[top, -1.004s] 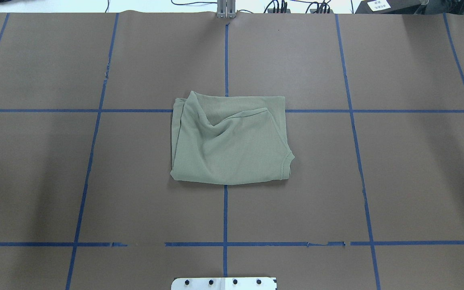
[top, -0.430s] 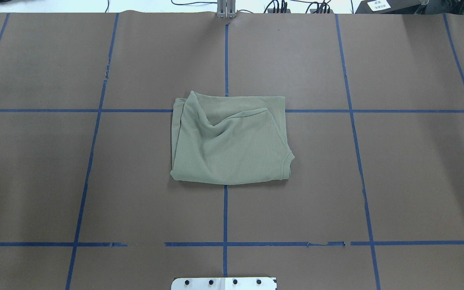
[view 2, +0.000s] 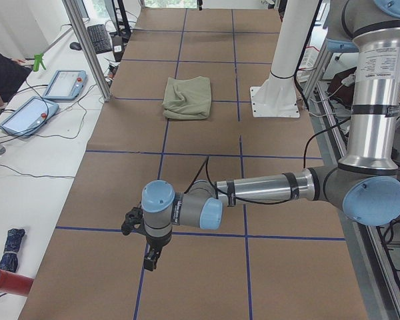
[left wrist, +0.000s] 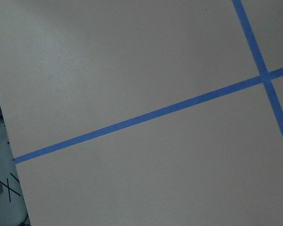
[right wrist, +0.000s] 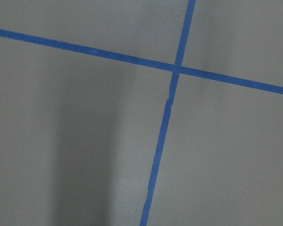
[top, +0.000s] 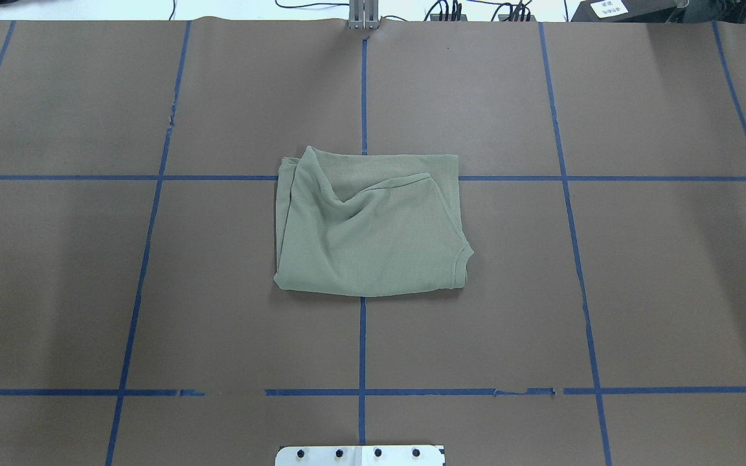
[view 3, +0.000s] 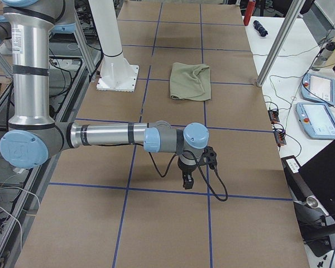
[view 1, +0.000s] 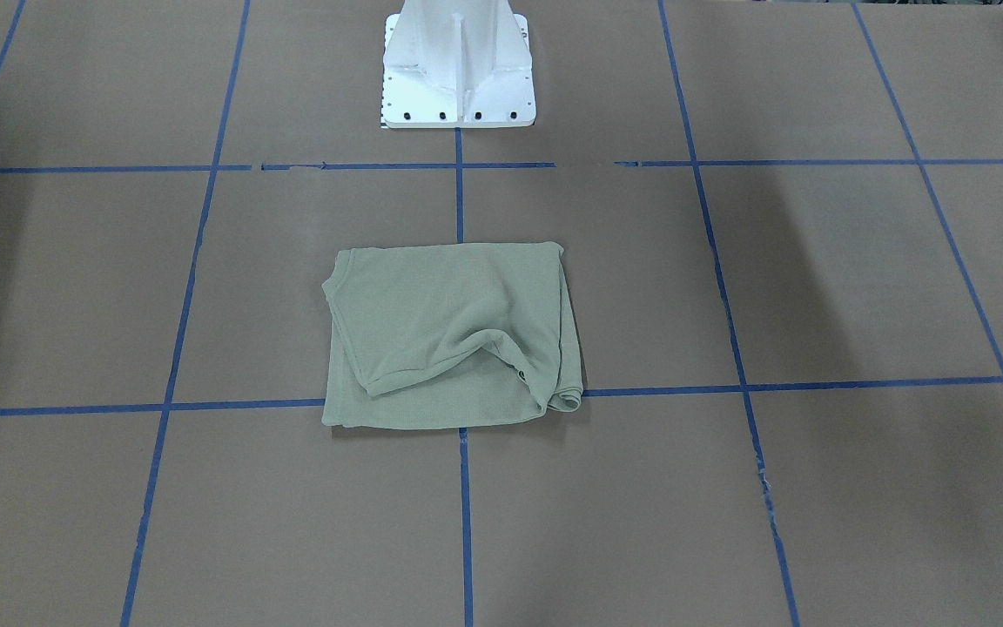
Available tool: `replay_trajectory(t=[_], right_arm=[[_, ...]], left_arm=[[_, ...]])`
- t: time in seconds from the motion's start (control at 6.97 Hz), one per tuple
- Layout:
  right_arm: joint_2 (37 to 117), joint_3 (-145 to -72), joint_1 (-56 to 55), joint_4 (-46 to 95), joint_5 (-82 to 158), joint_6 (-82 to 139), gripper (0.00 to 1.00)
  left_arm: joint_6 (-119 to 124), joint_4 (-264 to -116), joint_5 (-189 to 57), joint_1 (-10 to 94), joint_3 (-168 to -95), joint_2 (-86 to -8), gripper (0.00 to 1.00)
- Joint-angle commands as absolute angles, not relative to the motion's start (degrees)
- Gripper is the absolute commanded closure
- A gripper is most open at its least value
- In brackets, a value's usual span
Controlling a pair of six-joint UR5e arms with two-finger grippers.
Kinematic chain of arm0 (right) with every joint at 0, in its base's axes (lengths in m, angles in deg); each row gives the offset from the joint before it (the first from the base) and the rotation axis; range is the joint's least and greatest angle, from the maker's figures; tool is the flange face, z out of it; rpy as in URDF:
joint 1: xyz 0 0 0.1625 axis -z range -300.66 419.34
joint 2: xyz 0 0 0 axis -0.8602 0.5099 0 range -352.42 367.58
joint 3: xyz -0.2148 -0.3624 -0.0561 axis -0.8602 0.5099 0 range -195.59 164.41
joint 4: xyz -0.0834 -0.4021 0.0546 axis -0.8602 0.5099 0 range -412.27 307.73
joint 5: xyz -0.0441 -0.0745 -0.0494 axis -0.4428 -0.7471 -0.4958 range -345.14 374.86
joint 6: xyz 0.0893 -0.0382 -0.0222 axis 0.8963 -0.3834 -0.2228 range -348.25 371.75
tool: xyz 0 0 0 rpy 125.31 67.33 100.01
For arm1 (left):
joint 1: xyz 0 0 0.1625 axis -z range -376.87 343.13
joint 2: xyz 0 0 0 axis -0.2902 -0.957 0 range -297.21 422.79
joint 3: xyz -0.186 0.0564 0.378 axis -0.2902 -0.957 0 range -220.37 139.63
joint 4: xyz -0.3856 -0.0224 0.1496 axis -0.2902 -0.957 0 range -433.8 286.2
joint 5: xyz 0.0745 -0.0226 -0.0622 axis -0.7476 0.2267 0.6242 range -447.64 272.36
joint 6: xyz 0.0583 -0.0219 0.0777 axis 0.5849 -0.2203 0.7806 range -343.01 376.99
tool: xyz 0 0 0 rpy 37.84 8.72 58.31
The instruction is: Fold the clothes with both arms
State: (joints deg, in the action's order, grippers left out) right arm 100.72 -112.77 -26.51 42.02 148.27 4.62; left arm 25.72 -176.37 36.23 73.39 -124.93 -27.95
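Sage knit shirt (top: 366,226), folded into a rumpled rectangle on matte brown paper (top: 153,291).

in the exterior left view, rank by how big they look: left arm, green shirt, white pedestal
1. left arm, far the largest; it is nearest the camera.
2. white pedestal, its top cut off by the frame.
3. green shirt, folded, about as far away as the pedestal.
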Motion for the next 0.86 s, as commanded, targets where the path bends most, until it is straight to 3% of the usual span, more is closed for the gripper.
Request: replay_trajectory(t=[0.0, 0.72], right_arm=[[100.7, -113.1, -26.6, 42.0, 148.4, 7.4, 0.0], [103.2, -114.3, -27.8, 41.9, 148.8, 7.4, 0.0]], left_arm=[[21.5, -168.0, 43.6, 73.4, -133.7, -26.8, 0.0], [21.8, -168.6, 49.0, 73.4, -135.6, -24.5, 0.0]])
